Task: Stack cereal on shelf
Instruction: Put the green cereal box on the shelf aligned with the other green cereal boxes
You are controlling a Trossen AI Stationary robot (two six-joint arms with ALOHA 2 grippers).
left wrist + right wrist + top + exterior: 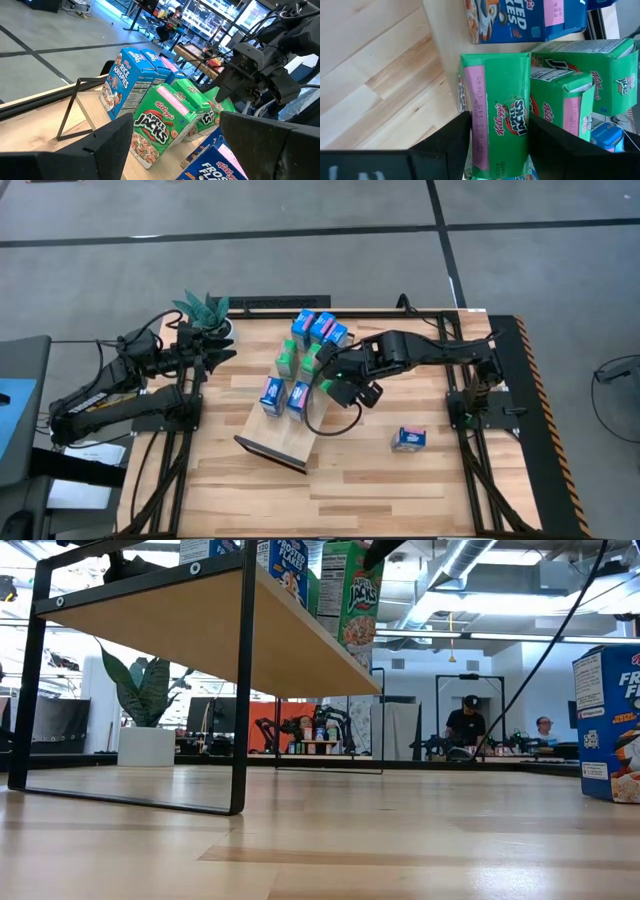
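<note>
The shelf is a light-wood board on dark end frames, lying slantwise in the middle of the table. Blue and green cereal cartons stand on it: blue ones at its far end and toward its near end, green ones between. My right gripper reaches over the shelf from the right and is shut on a green Apple Jacks carton next to two other green cartons. My left gripper waits open at the table's left, level, pointing toward the shelf. My right gripper pinches the green carton between its two fingers, which lie against two opposite sides of it near its upper end. The fingers slant down from above and from the table's right. The carton rests on the shelf.
One blue carton stands alone on the tabletop right of the shelf, also at the right edge of the low view. A potted plant sits at the far left by my left arm. Bare tabletop lies toward the near edge.
</note>
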